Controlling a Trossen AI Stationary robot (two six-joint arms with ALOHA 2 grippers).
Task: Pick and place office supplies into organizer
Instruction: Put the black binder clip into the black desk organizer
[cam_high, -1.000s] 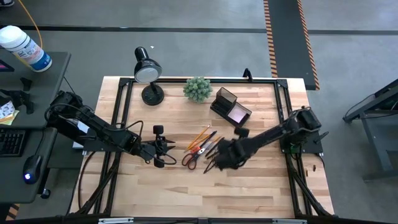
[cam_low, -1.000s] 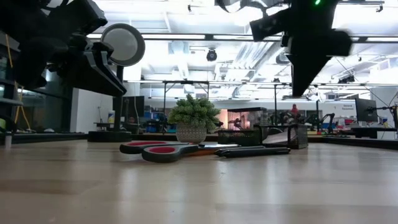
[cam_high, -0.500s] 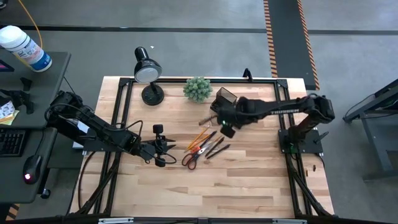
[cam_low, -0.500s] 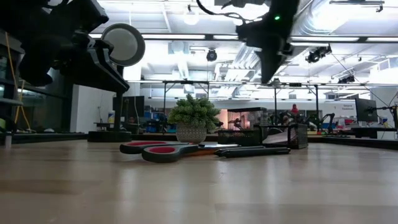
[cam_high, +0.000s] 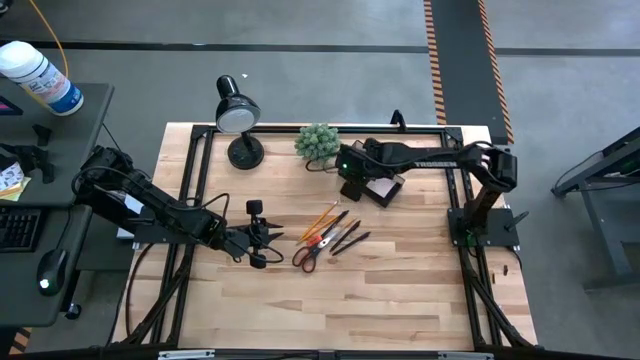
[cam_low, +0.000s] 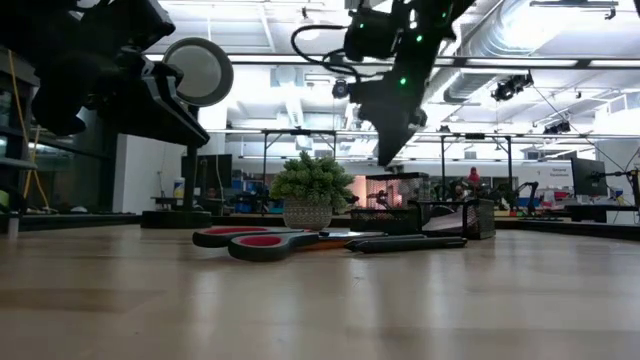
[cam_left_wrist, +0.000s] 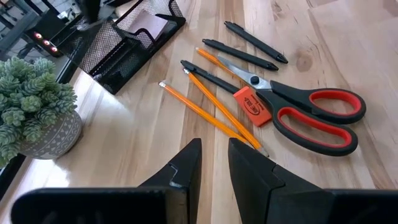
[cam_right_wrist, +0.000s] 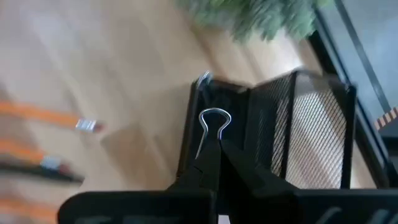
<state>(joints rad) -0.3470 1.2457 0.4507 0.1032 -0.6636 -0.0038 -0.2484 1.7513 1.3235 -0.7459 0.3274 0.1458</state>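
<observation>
1. We see the right gripper (cam_right_wrist: 211, 163) up over the organizer (cam_high: 372, 172) at the back of the counter (cam_high: 400, 290), near the plant (cam_high: 318, 143).
2. Its jaws are pinched fully shut on a binder clip (cam_right_wrist: 211, 127); the wire loop of the clip sticks out past the fingertips, right over the rim of the mesh pen cup (cam_right_wrist: 292, 124).
3. In the low view the right gripper (cam_low: 392, 125) hangs clear above the counter, not touching the organizer (cam_low: 420, 215).
4. The left gripper (cam_high: 262, 236) hovers low at counter middle-left, just beside the supplies; jaws are a narrow gap apart, and we see nothing in them in the left wrist view (cam_left_wrist: 211, 171).
5. Loose supplies lie mid-counter, between the left gripper and the organizer: scissors (cam_left_wrist: 305, 109) with red-lined handles, an orange eraser (cam_left_wrist: 252, 104) touching the blades, three orange pencils (cam_left_wrist: 214, 112) and three dark pens (cam_left_wrist: 249, 55).
6. The pink sticky pad (cam_high: 381, 183) sits in the low tray of the organizer.
7. The desk lamp (cam_high: 238, 118) stands at the back left, well apart from the organizer.
</observation>
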